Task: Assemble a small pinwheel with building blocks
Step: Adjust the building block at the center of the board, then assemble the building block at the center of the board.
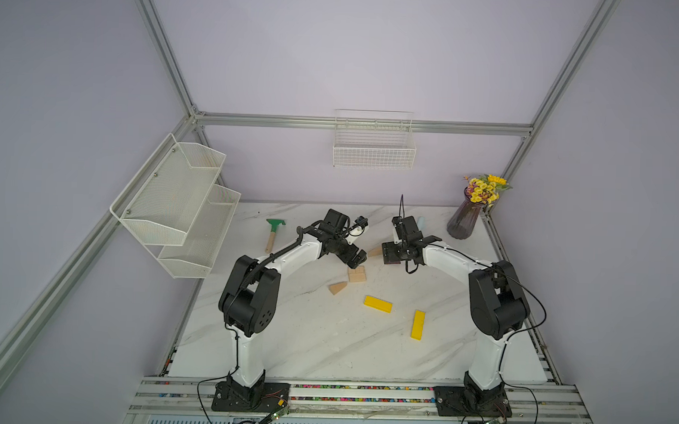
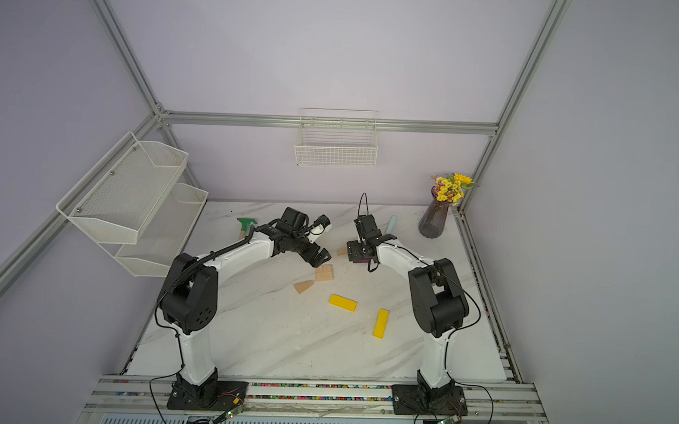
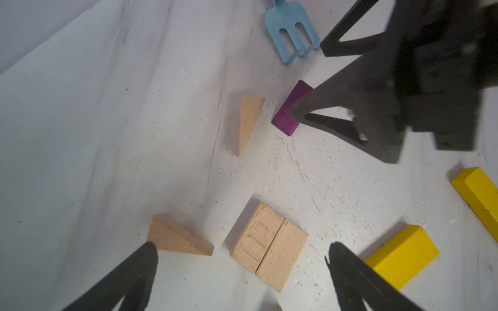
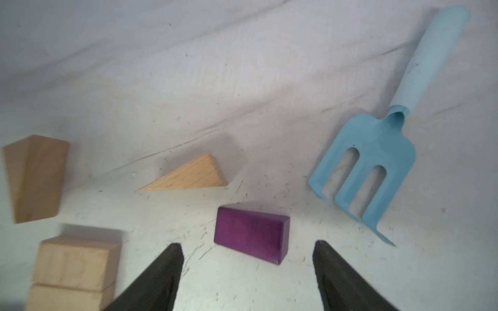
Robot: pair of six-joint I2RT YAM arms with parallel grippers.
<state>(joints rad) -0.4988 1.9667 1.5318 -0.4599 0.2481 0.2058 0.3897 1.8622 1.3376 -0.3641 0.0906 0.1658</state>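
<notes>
- The right gripper (image 4: pixel 247 243) hangs low over the table (image 1: pixel 306 336), jaws apart, holding nothing. The purple wedge (image 4: pixel 250 237) lies just ahead of its fingertips, in line with the gap.
- We judge the step to be leaving this wedge on the table. We should move off with the jaws open.
- The arm reaches forward, elbow raised, wrist bent down.
- Beside the hand lies the fork (image 4: pixel 363 167), which we keep clear of. Just beyond the purple one lies a wood wedge (image 4: pixel 188 175).
- Further off, two blocks (image 3: pixel 269 245) touch side by side under the left gripper (image 3: pixel 241 245), which is wide open and empty.
- Farthest, the yellow bars (image 1: pixel 378 303) lie apart.
</notes>
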